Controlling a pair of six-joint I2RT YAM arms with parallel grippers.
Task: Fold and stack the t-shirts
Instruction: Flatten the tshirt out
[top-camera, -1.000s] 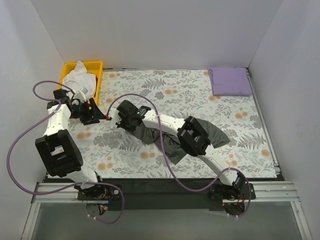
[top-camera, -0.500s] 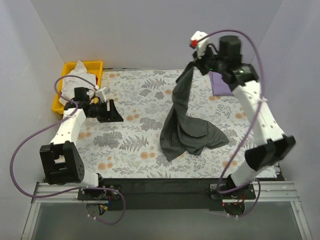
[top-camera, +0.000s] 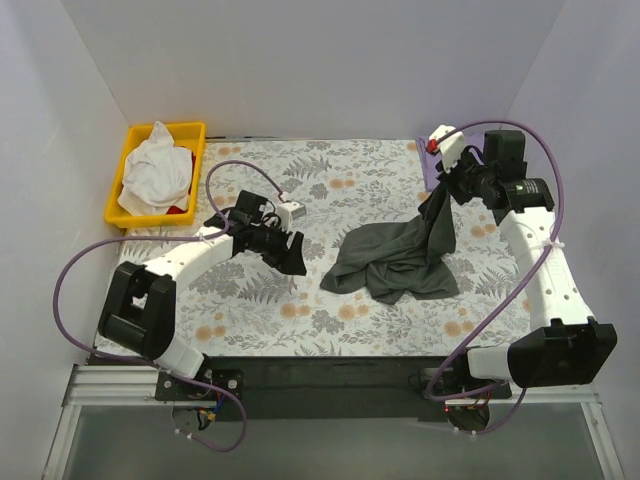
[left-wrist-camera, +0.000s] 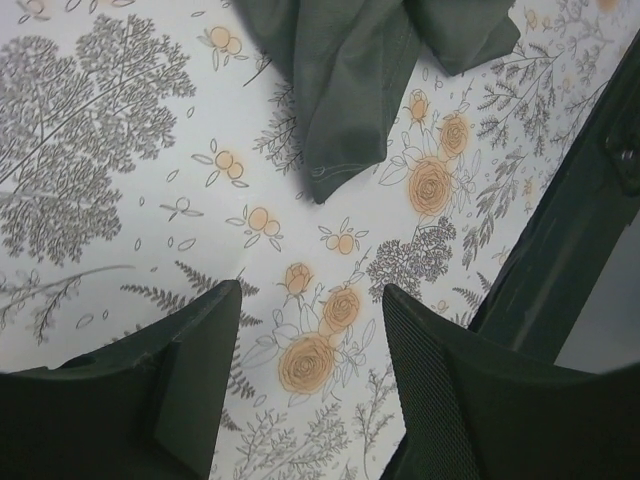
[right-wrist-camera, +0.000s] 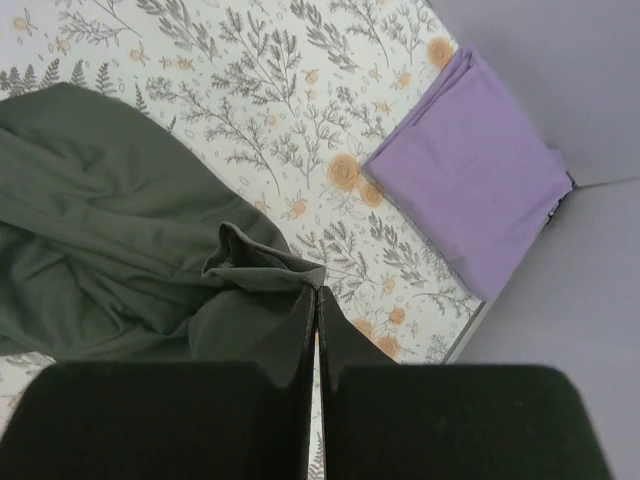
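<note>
For spreading, seemingly, the charcoal t-shirt (top-camera: 395, 262) is being held upper right by the clamped right gripper (right-wrist-camera: 315, 295); the empty, partly open left gripper (left-wrist-camera: 310, 292) is likely being needed opposite.

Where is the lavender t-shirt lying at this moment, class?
In the right wrist view, the lavender t-shirt lies folded flat at the far right corner of the tablecloth, just beyond the right pincer, which grips the charcoal t-shirt.
</note>
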